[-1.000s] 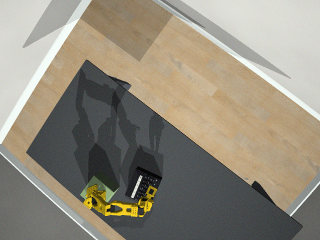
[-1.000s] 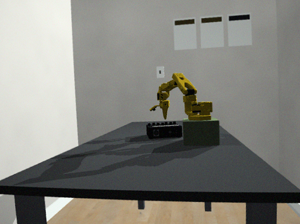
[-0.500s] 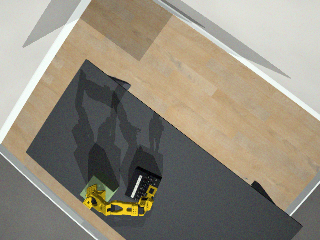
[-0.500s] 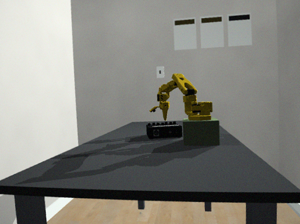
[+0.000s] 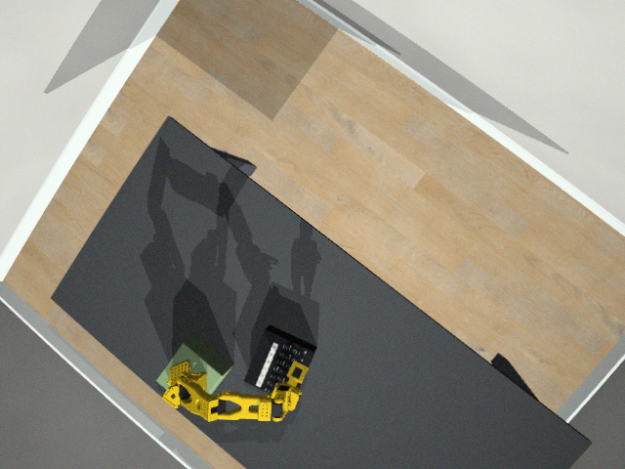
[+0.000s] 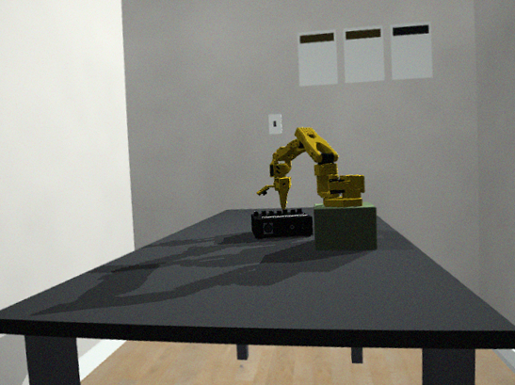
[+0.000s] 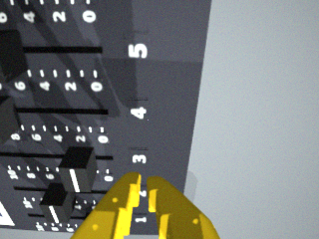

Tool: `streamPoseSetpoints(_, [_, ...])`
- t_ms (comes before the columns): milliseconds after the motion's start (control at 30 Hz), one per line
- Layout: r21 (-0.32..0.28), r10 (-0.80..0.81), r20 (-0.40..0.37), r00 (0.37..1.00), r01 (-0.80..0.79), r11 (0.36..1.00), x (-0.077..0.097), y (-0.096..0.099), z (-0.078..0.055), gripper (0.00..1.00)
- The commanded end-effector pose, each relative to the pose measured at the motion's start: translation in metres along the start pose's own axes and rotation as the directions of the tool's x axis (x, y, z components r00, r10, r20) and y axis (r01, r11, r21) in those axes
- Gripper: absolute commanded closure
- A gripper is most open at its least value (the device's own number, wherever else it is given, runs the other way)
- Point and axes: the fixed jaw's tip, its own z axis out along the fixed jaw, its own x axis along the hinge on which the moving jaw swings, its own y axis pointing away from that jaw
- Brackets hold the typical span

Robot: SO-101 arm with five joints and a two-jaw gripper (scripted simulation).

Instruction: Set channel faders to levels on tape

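The black lighting desk (image 5: 291, 338) (image 6: 280, 232) (image 7: 166, 100) stands on the table beside the green block. My gripper (image 6: 283, 206) (image 7: 145, 178) is shut and empty, with its tips low over the desk, near the numbers 2 and 3 in the wrist view. The channel 3 fader knob (image 7: 78, 169) sits near its 2 mark, left of the tips. The channel 2 knob (image 7: 57, 203) is further left. The channel 4 knob (image 7: 6, 121) and channel 5 knob (image 7: 11, 56) are cut by the left edge. The channel 1 knob is hidden. The white tape (image 5: 266, 364) (image 7: 4, 215) is unreadable here.
The arm's base stands on a green block (image 5: 220, 373) (image 6: 345, 228) next to the desk. The dark table (image 5: 403, 383) (image 6: 243, 304) carries both. Neighbouring knobs stand close together. The desk's edge runs just right of the channel numbers in the wrist view.
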Motion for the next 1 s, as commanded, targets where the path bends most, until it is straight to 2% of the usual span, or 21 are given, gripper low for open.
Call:
streamPoseSetpoints(0, [-0.036,-0.002,-0.011,1.000,0.001,0.999,-0.0004,0.0070,0.0112,1.00])
streamPoseSetpoints(267, [-0.036,-0.002,-0.011,1.000,0.001,0.999,-0.0004,0.0073,0.0160,1.00])
streamPoseSetpoints(967, [-0.036,-0.002,-0.011,1.000,0.001,0.999,-0.0004,0.0103,0.0162,1.00])
